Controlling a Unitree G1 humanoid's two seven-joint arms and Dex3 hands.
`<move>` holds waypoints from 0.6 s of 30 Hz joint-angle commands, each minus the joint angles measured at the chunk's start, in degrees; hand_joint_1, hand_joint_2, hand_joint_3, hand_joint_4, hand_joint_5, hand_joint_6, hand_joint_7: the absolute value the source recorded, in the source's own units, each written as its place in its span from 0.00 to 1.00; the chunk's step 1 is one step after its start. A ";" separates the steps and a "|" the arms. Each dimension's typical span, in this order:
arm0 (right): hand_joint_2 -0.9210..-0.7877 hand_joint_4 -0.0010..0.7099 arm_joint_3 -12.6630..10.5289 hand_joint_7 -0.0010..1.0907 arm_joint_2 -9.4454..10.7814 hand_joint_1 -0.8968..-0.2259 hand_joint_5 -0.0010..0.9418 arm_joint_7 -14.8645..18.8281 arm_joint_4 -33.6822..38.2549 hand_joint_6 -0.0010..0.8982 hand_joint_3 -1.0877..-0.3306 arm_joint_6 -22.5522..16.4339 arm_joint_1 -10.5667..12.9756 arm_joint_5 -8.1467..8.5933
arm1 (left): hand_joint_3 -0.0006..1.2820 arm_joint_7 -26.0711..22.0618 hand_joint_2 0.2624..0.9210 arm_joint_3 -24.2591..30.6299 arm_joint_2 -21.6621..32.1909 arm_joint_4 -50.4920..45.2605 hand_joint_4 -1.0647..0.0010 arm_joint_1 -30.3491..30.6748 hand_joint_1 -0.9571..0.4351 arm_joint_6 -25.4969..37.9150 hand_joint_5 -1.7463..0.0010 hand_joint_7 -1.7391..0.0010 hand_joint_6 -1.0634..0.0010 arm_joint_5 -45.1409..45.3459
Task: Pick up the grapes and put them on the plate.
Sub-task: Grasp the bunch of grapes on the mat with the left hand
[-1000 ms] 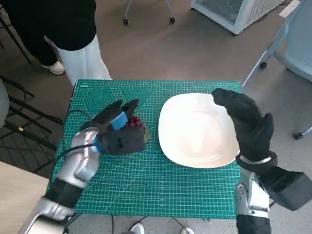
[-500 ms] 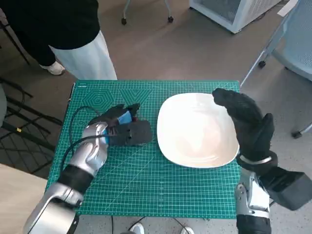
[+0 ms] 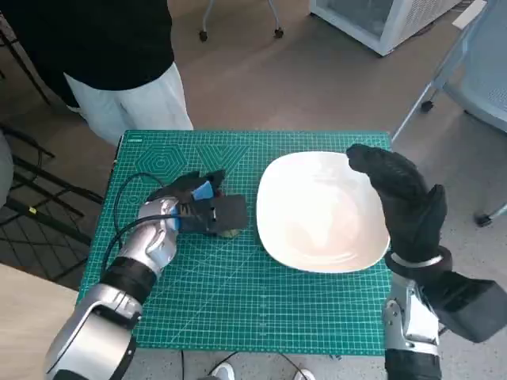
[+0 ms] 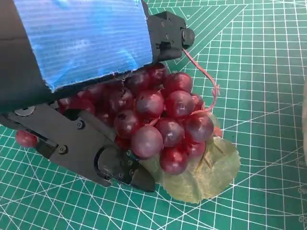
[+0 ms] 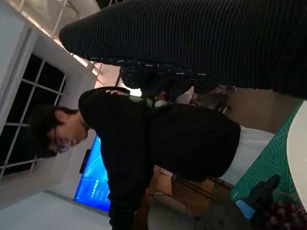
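The black fingers (image 4: 91, 153) of the left hand (image 3: 196, 207) curl around a bunch of dark red grapes (image 4: 158, 117), closing on it from the sides and beneath, with the blue-taped back of the hand over the top. The bunch sits low over the green cutting mat (image 3: 238, 301) that covers the counter, just beside the near rim of the white plate (image 3: 317, 212) but not yet over it. A pale green leaf (image 4: 204, 175) sticks out under the grapes and appears to touch the mat.

The right hand (image 3: 400, 194), in its black knitted glove, is raised at the far side of the plate with its fingers apart, holding nothing.

The grip looks partial: many grapes bulge out past the fingers, so the bunch could slip or shed loose grapes if the hand lifts or swings quickly. The trailing leaf could drag on the mat or catch the plate's rim during the crossing.

From the head view, the hand hides nearly all of the bunch, so whether it is lifted clear of the mat cannot be told. Beyond the counter, a person (image 3: 119, 63) in a black top stands close, cut off at the frame's edge.
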 commanded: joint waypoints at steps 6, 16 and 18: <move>0.00 0.35 -0.01 0.47 -0.06 0.58 0.00 -0.14 0.91 0.00 0.60 0.44 0.98 -0.14 | 0.01 1.25 0.65 0.18 -0.47 1.02 0.98 1.38 0.59 -0.11 1.00 0.98 0.74 -1.52; 0.00 0.35 0.09 0.47 -0.06 0.58 0.00 0.01 0.46 0.00 0.60 0.91 0.98 0.18 | 0.03 6.72 0.73 -1.52 -0.53 3.53 0.64 1.18 0.69 -3.33 0.55 0.97 0.54 -0.53; 0.00 0.35 0.01 0.47 -0.13 0.58 0.00 0.12 0.50 0.00 0.60 0.97 0.93 0.34 | 0.04 8.53 0.78 -2.55 -0.40 3.71 0.56 1.29 0.72 -3.87 0.25 0.96 0.42 0.57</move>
